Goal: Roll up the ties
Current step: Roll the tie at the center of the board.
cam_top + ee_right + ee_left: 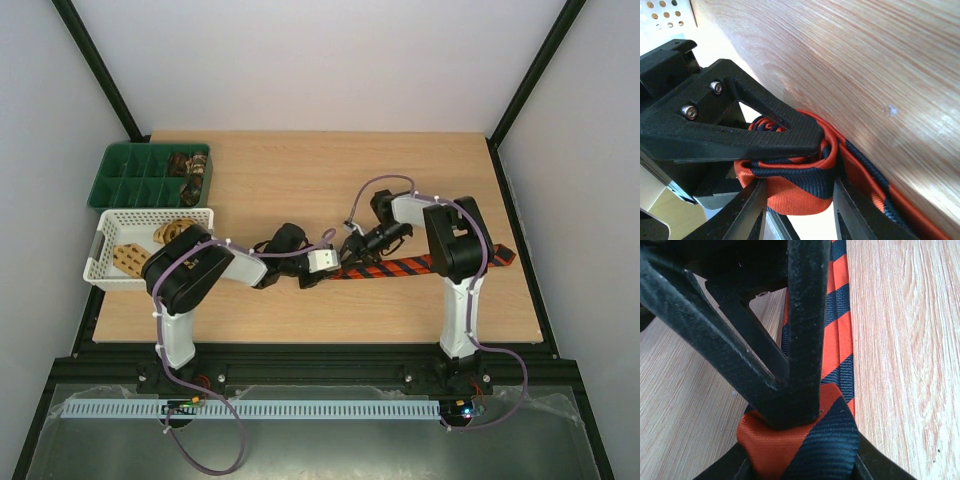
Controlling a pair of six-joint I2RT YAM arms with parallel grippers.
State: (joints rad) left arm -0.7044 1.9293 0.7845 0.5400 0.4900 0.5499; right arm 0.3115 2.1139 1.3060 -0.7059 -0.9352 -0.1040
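Note:
The red-and-black striped tie (430, 265) lies flat across the table's right half. Its left end is wound into a small roll (795, 185). My left gripper (340, 263) reaches in from the left, and its jaws press on both sides of the roll (790, 445). My right gripper (353, 247) comes in from the far right. Its jaws stand on either side of the same roll, touching it. In the left wrist view a right finger (805, 315) presses on top of the roll. In the right wrist view a left finger (765, 135) lies across the roll's spiral end.
A white lattice basket (105, 268) at the left edge holds tan and brown patterned ties (130, 257). A green compartment tray (120, 175) behind it holds rolled brown ties (188, 165). The unrolled tie reaches the table's right edge (505, 255).

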